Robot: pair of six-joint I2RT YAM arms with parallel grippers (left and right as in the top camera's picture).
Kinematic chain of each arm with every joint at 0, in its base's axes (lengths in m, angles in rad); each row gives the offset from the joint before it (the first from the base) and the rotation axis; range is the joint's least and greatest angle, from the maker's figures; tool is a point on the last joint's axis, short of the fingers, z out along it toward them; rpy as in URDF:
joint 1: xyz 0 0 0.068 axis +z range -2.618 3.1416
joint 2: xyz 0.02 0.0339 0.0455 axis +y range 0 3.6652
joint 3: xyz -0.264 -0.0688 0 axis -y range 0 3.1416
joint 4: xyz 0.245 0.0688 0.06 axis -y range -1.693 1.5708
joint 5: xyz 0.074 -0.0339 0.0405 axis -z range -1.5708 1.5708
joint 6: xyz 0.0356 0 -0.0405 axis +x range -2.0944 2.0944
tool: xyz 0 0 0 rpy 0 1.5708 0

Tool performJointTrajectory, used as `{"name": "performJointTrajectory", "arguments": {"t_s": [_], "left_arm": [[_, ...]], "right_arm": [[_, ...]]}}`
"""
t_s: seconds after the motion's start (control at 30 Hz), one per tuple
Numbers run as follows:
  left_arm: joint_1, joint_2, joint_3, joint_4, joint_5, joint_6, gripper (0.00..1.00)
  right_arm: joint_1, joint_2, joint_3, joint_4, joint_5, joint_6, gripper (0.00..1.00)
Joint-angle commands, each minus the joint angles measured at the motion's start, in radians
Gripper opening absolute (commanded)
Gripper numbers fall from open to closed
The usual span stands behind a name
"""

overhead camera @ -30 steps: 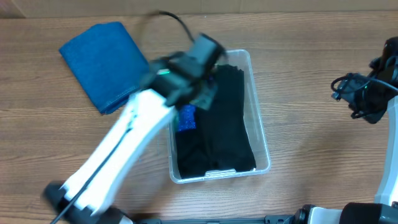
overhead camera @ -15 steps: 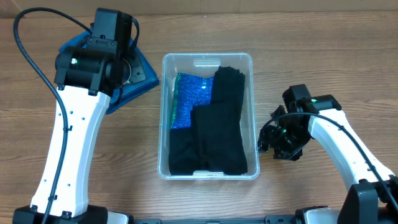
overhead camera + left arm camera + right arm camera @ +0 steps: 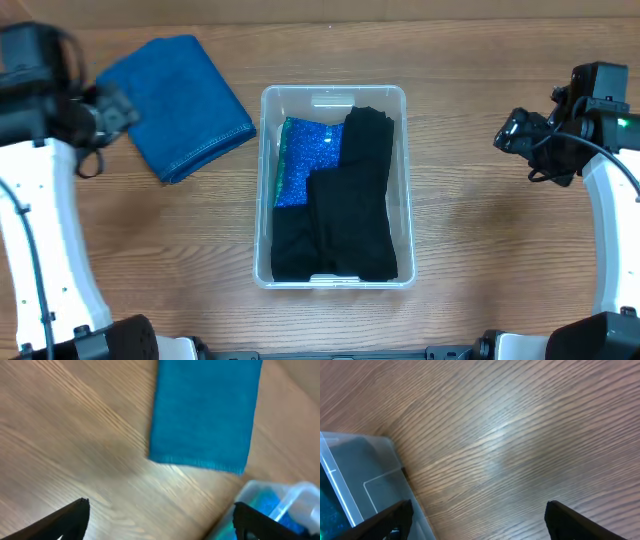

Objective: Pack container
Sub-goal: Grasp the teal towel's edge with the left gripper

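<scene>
The container (image 3: 262, 210), a clear plastic bin, stands mid-table and holds folded black clothes (image 3: 350, 210) and a glittery blue piece (image 3: 306, 160). A folded blue cloth (image 3: 180, 105) lies on the table to its upper left. My left gripper (image 3: 112, 108) hovers at that cloth's left edge; in the left wrist view it (image 3: 160, 520) is open over bare wood, with the cloth (image 3: 205, 410) ahead and a corner of the container (image 3: 285, 502) at the right. My right gripper (image 3: 515, 135) is open and empty to the right of the bin; its wrist view shows the container's wall (image 3: 355, 475).
The wooden table (image 3: 500, 250) shows on both sides of the bin. The white left arm (image 3: 40, 230) runs down the left edge and the right arm (image 3: 610, 220) down the right edge. A black cable bundle hangs at the right wrist (image 3: 550, 150).
The left arm swung away from the blue cloth toward the far left and its jaws opened wide. The right gripper moved from beside the bin's right wall up and to the right, opening wider.
</scene>
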Motion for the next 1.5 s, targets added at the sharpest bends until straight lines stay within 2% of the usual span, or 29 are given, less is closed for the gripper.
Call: {"name": "performJointTrajectory", "arguments": {"t_s": [0.0,0.07,0.13,0.33,0.53,0.73,0.77,0.8,0.83,0.87,0.9,0.97,1.03,1.13,1.2,1.37,1.43,1.47], "left_arm": [[0.187,0.022,-0.043,0.069,0.227,0.147,1.00],[0.263,0.085,-0.103,0.156,0.363,0.204,1.00],[0.294,0.168,-0.162,0.232,0.421,0.221,1.00],[0.297,0.552,-0.213,0.460,0.650,0.281,1.00],[0.259,0.703,-0.213,0.697,0.742,0.275,1.00],[0.172,0.748,-0.213,0.854,0.706,0.103,0.98],[0.158,0.748,-0.213,0.871,0.707,0.084,0.82],[0.148,0.748,-0.213,0.879,0.708,0.076,0.49],[0.140,0.748,-0.213,0.881,0.707,0.061,0.25],[0.138,0.748,-0.213,0.880,0.708,0.053,0.11],[0.138,0.747,-0.213,0.880,0.721,0.050,0.04],[0.144,0.747,-0.210,0.880,0.767,0.050,0.04],[0.148,0.719,-0.186,0.837,0.805,0.053,0.04],[0.136,0.541,-0.143,0.752,0.777,0.104,0.04],[0.104,0.341,-0.134,0.724,0.755,0.105,0.04],[-0.046,-0.066,-0.134,0.621,0.599,0.135,0.04],[-0.144,-0.177,-0.134,0.543,0.550,0.156,0.04],[-0.235,-0.219,-0.134,0.499,0.550,0.157,0.04]], "right_arm": [[0.004,-0.011,0.010,0.003,0.011,-0.014,0.89],[0.005,-0.011,0.010,0.002,0.011,-0.017,0.90],[0.005,-0.011,0.010,-0.008,0.011,-0.032,0.90],[0.005,-0.011,0.010,-0.016,0.011,-0.036,0.91],[0.005,-0.011,0.010,-0.016,0.011,-0.036,0.92],[0.005,-0.011,0.010,-0.005,0.010,-0.032,0.93],[0.005,-0.011,0.010,-0.005,0.010,-0.032,0.93],[0.005,-0.011,0.010,-0.006,0.010,-0.032,0.93],[0.005,-0.011,0.010,-0.006,0.010,-0.032,0.93],[0.005,-0.011,0.010,-0.005,0.010,-0.033,0.93],[0.005,-0.011,0.010,-0.005,0.011,-0.034,0.93],[0.005,-0.011,0.010,-0.005,0.011,-0.037,0.93],[0.004,-0.011,0.010,-0.005,0.011,-0.048,0.93],[0.004,-0.011,0.010,-0.010,0.011,-0.068,0.93],[0.004,-0.011,0.010,-0.004,0.022,-0.067,0.93],[0.004,-0.011,0.010,-0.006,0.022,-0.067,0.94],[0.004,-0.011,0.010,-0.010,0.022,-0.067,0.94],[0.004,-0.011,0.010,-0.010,0.022,-0.067,0.94]]}}
